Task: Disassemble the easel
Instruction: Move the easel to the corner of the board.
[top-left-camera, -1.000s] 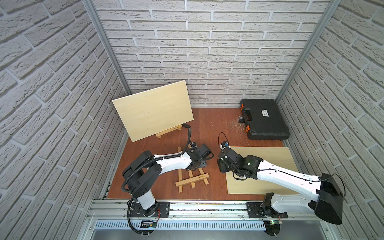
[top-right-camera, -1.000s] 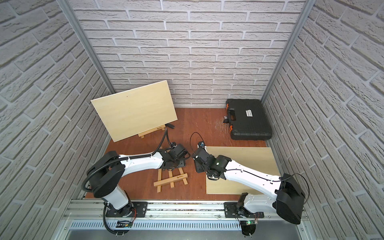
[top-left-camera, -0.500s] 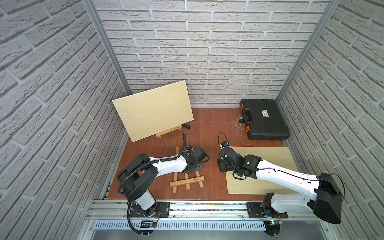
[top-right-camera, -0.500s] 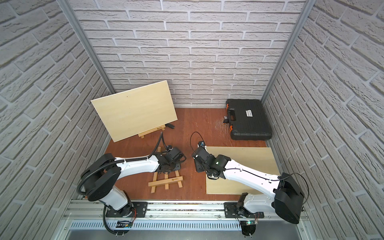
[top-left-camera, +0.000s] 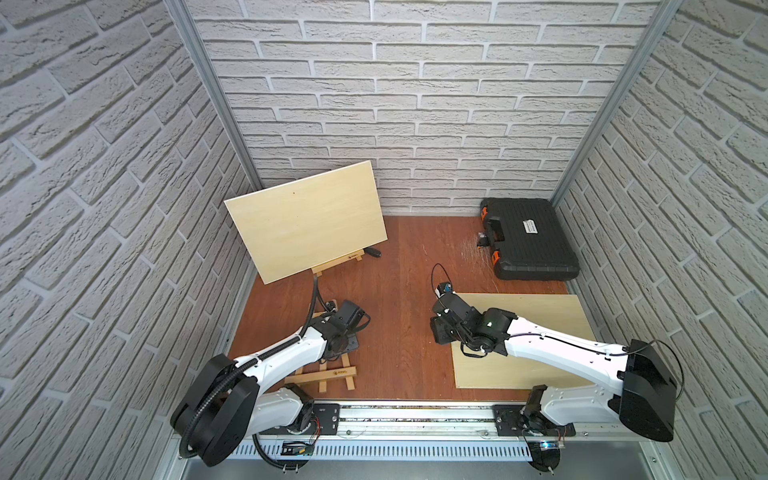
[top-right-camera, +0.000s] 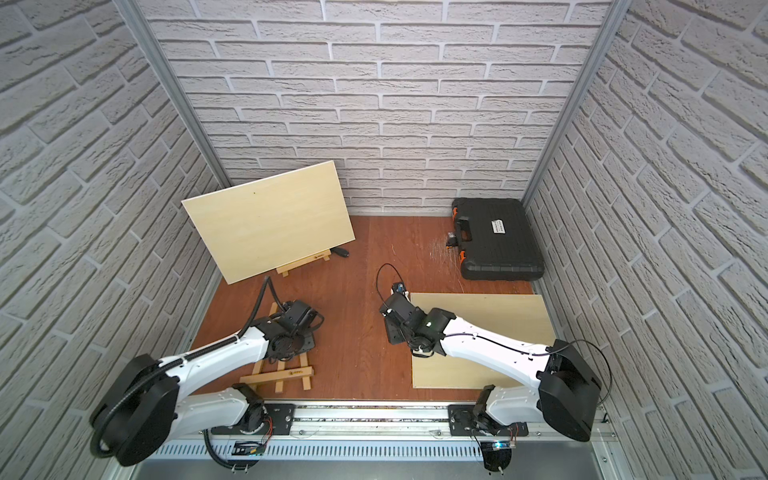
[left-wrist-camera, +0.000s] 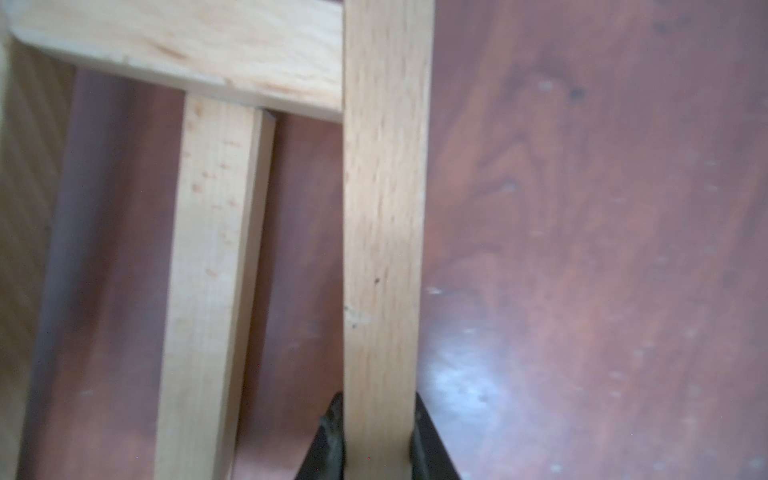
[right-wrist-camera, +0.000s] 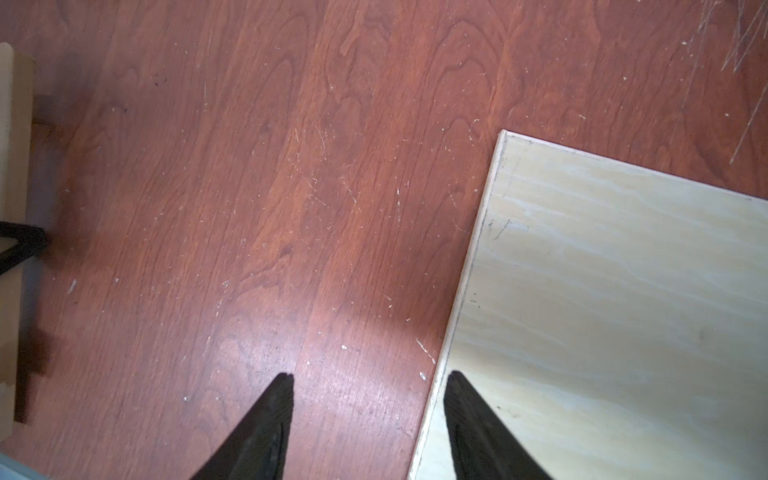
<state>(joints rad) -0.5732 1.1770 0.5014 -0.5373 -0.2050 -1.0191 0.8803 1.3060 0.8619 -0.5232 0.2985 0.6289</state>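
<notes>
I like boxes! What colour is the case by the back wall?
The case is black with orange clips, seen best in a top view.

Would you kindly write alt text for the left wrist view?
The left end effector grips a pale easel slat, fingers pressed to both its edges. A second slat and a crossbar show beside it against the red-brown tabletop.

The middle of the red-brown wooden surface (top-left-camera: 395, 257) lies open, front edge to back. A propped pale plywood board (top-left-camera: 305, 220) blocks the back left corner, a black plastic case (top-left-camera: 528, 241) the back right, a flat pale plywood sheet (top-left-camera: 540, 307) the front right, and a light wooden slatted frame (top-left-camera: 328, 376), seemingly flat, the front left.
</notes>
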